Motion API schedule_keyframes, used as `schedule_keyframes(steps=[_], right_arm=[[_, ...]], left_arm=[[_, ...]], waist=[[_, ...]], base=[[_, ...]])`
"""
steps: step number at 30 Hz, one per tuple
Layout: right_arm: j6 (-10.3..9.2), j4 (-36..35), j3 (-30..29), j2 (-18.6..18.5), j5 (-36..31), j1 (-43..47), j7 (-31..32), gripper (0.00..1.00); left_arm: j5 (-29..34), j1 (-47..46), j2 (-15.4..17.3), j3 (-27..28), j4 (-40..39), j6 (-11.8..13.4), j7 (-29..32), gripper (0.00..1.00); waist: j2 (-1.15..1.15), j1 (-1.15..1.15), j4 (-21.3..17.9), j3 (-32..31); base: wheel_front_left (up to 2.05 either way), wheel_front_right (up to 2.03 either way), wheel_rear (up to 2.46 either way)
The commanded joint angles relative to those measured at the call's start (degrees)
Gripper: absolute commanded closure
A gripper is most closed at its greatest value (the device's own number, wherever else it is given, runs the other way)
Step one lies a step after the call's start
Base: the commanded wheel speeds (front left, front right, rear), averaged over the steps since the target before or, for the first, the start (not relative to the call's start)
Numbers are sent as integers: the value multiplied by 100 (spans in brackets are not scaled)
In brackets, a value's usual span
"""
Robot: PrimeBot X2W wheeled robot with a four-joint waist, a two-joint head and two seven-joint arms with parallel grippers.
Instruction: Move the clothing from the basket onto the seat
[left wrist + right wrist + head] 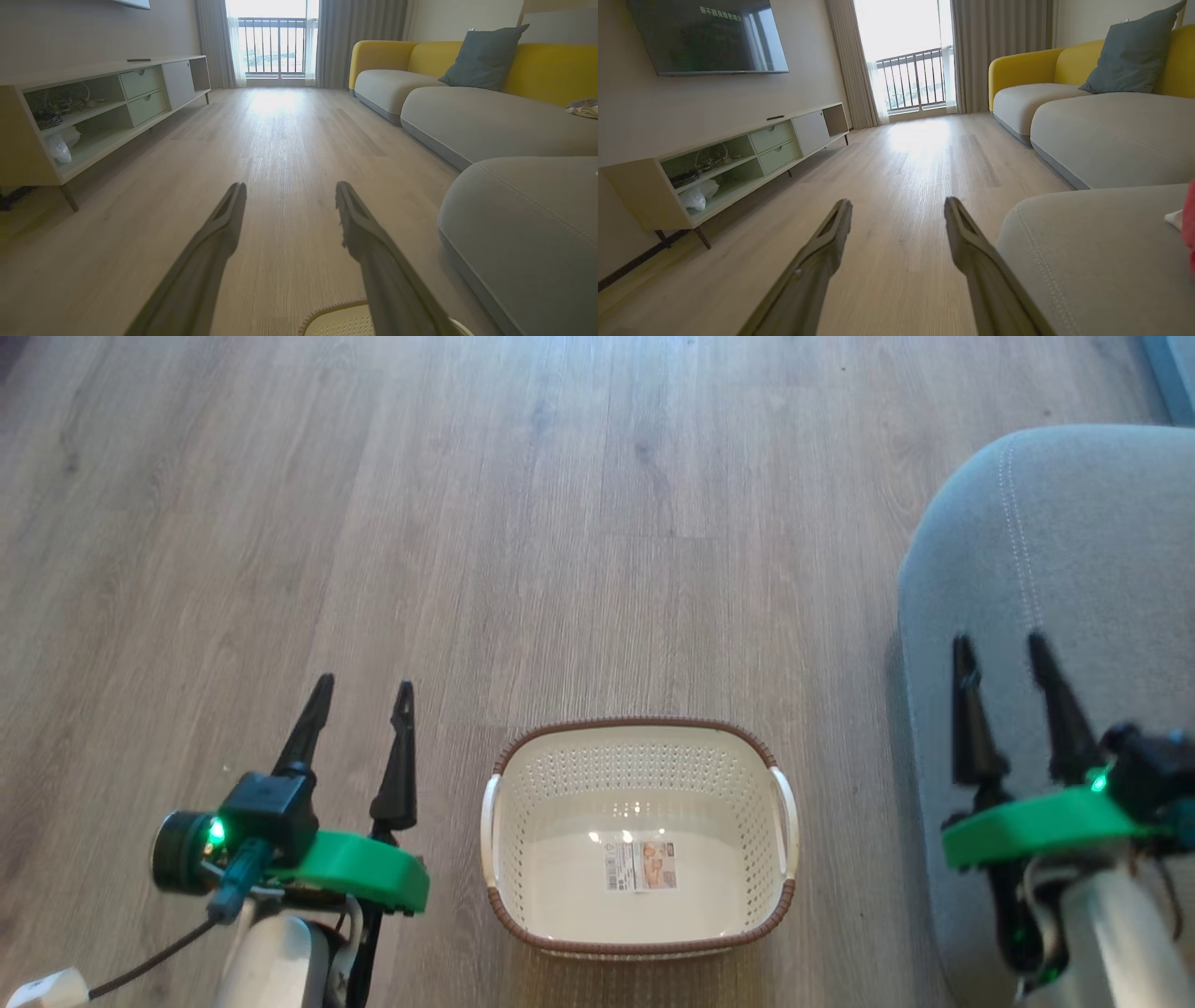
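The basket (644,761) stands on the wooden floor (560,523) between the left gripper (363,685) and the right gripper (999,641), both with jaws spread and holding nothing. Its bare bottom carries a label sticker (641,865), print too small to read. Red-and-white clothing (1191,233) lies on the grey seat (1074,541) at the right.

Location type: domestic living room. Landmark: long sofa (1111,135) with yellow back and grey fabric cushions. On the sofa: square grey-blue throw pillow (1134,56). Opposite the sofa: wall-mounted flat black television (710,37); low pale wooden media cabinet (738,156) with drawers and open shelves. Beyond the sofa's far end: floor-length grey curtains (999,51) flanking a glazed balcony door (910,60).
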Motion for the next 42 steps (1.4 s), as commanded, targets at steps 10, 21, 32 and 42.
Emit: schedule_keyframes(steps=[10,21,32,42], right_arm=[[0,98,162,224,-224,334,-37,0],[0,96,137,270,-309,357,-37,0],[0,169,88,276,-133,323,-37,0],[0,159,125,277,-173,315,-37,0]], left_arm=[[-165,110,-3,321,59,113,-29,0],[-466,149,-3,444,95,-152,-29,0],[-551,166,-4,502,-86,-313,-29,0],[-626,183,-4,485,-33,-406,-29,0]], waist=[[0,0,-38,-9],[0,0,-63,-5],[0,0,-59,22],[0,0,-67,18]], base=[[0,0,0],[0,0,0],[0,0,0],[0,0,0]])
